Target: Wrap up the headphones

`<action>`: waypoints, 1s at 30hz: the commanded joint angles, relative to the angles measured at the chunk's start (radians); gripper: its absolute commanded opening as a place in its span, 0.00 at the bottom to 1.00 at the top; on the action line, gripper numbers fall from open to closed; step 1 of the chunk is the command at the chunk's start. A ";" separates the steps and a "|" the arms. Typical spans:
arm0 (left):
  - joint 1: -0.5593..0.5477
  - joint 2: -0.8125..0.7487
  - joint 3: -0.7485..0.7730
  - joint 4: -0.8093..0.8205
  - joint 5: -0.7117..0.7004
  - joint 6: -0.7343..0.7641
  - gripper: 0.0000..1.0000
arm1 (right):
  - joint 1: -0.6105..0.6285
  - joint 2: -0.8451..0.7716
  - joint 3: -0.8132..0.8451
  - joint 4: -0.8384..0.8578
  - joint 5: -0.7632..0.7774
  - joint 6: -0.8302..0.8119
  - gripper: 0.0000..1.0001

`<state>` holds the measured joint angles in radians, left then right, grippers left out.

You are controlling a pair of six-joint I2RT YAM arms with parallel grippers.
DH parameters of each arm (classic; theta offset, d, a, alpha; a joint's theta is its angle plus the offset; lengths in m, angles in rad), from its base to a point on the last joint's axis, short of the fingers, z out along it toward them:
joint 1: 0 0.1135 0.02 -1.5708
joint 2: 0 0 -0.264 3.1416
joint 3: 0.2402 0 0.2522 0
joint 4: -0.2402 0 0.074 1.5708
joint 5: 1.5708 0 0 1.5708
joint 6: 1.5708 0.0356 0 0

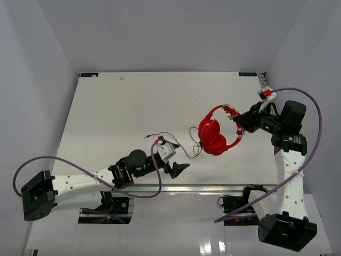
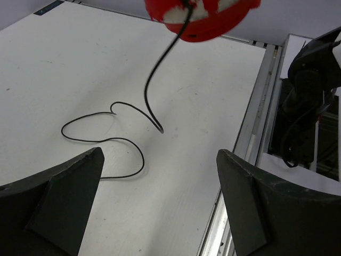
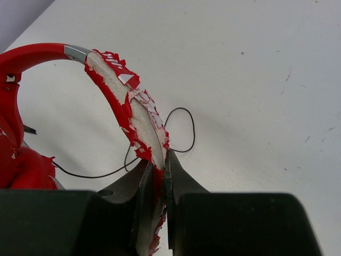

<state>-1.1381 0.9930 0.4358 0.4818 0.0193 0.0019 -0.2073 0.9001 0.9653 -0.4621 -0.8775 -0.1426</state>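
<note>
The red headphones hang tilted above the table's right middle, held by their peeling red-and-white headband. My right gripper is shut on that headband; a red cup shows at the left of the right wrist view. The thin black cable drops from the cup and lies in loose loops on the table, its plug end at the left. My left gripper is open and empty, high over the table just near of the cable loops.
The white table's metal front rail runs close beside my left gripper. The right arm's black base and wiring stand past that rail. Purple robot cables arc beside both arms. White walls enclose the table.
</note>
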 commanded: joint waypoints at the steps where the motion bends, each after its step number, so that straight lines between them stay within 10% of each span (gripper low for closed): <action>1: -0.099 0.170 -0.046 0.352 -0.280 0.158 0.98 | 0.000 -0.003 0.061 0.067 -0.068 0.177 0.08; 5: -0.100 0.306 -0.091 0.675 -0.403 0.168 0.98 | 0.002 0.008 0.088 0.071 -0.104 0.226 0.08; 22: -0.091 0.684 0.056 0.932 -0.363 0.134 0.98 | 0.000 0.023 0.145 0.164 -0.159 0.413 0.08; 30: -0.088 0.907 0.054 1.295 -0.318 0.128 0.95 | 0.002 0.057 0.187 0.174 -0.164 0.470 0.08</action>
<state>-1.2316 1.8345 0.4794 1.3369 -0.3445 0.1550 -0.2073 0.9479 1.0910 -0.3343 -0.9989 0.2392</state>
